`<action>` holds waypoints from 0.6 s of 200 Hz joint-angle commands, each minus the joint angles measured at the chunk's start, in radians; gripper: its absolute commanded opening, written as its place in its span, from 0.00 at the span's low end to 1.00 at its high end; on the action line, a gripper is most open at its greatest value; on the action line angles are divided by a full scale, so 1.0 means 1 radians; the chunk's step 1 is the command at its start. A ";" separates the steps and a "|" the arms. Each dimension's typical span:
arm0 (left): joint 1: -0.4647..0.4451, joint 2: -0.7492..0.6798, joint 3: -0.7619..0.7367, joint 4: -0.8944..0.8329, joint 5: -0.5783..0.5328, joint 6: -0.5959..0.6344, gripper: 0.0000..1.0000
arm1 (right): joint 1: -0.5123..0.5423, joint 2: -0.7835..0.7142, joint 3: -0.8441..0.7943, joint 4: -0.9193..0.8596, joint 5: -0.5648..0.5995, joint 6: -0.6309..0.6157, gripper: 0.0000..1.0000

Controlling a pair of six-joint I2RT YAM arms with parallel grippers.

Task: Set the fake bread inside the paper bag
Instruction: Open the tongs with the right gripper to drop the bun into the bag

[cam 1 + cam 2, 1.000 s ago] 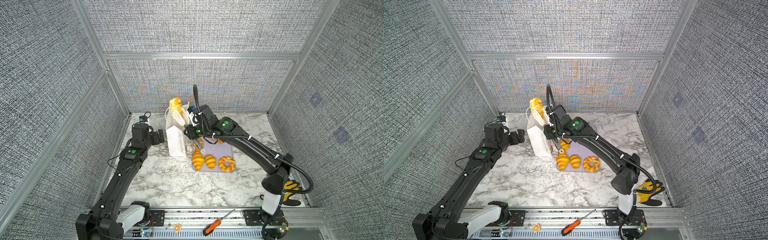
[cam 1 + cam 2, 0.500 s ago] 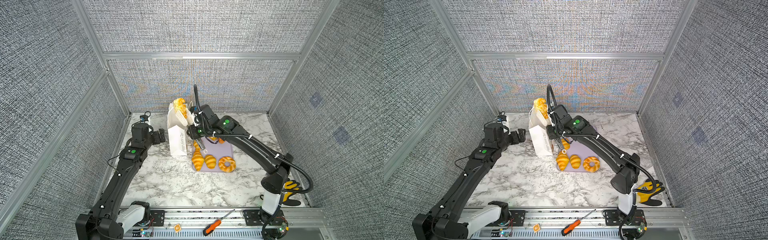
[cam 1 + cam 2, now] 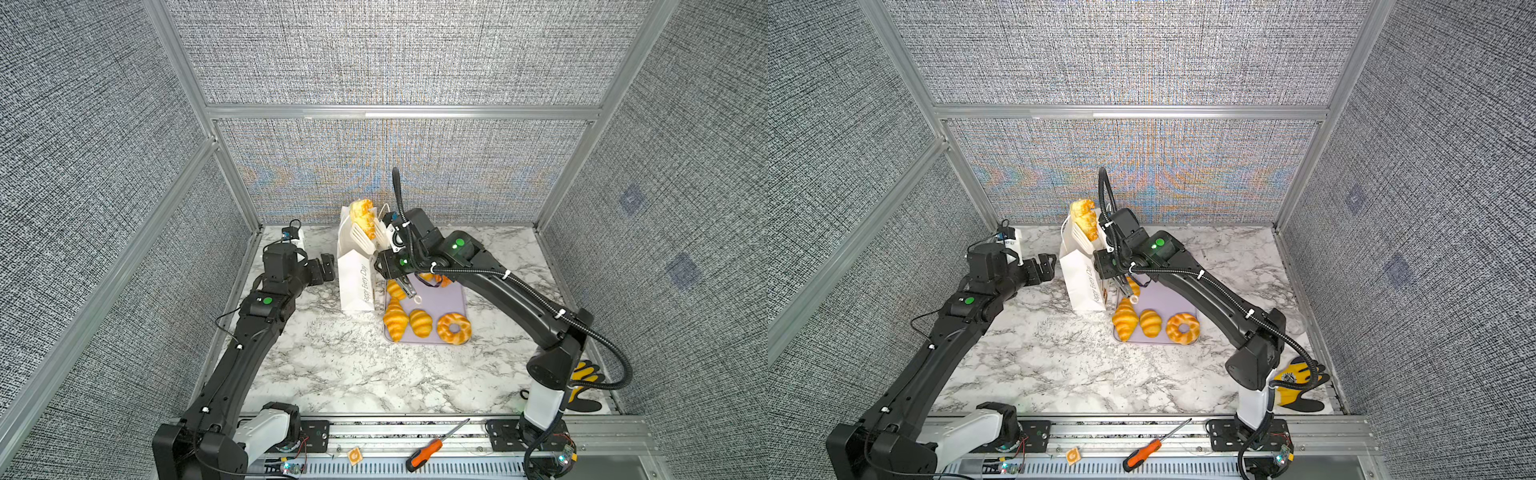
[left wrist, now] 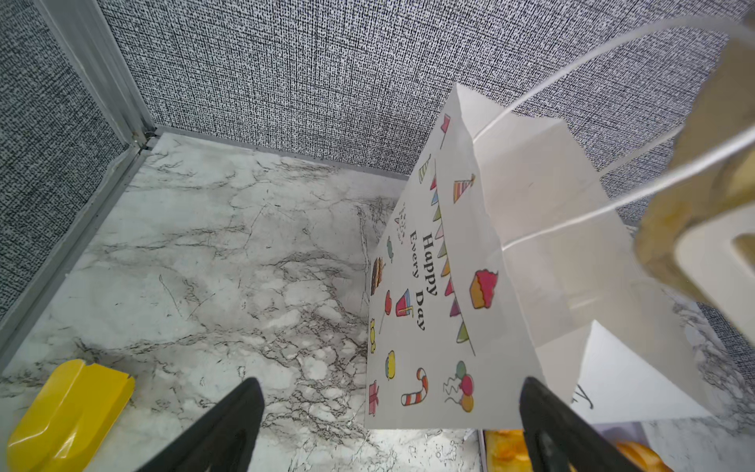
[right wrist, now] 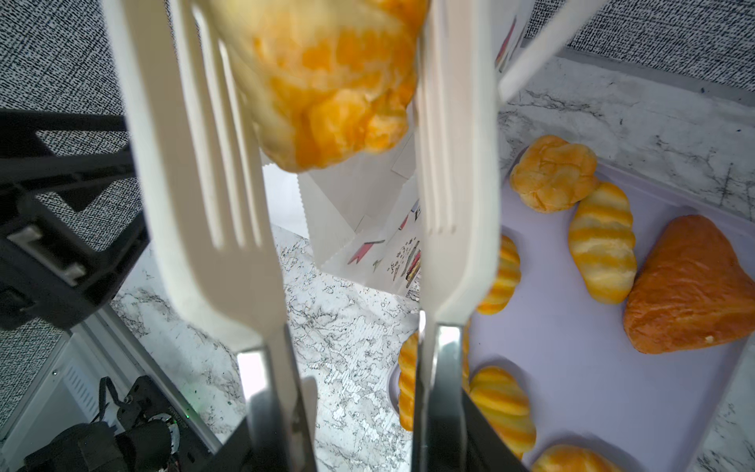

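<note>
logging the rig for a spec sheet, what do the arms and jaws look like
The left arm and right arm are black with white base links and a green light each. The right carries a ribbed black cable with white ties; the left gripper has tapered black jaws.

paper bag (image 3: 355,282) left of tray (image 3: 451,299), pastries (image 3: 420,323) on tray, pastry (image 3: 362,212) in tongs (image 3: 360,240) above bag

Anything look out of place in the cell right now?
Two strays: an orange-handled screwdriver lies on the front rail, and a yellow-and-black glove sits by the right arm's base. Neither belongs to bagging bread. The pastry in the tongs above the paper bag looks normal; nothing spilled.
</note>
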 commanded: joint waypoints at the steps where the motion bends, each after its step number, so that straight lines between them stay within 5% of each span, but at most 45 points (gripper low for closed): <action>1: 0.002 0.009 0.021 0.037 0.018 -0.002 0.99 | -0.003 -0.005 -0.002 0.031 -0.013 -0.001 0.54; 120: 0.002 0.020 0.017 0.037 0.022 -0.004 0.99 | -0.001 0.000 0.089 -0.034 -0.008 -0.034 0.56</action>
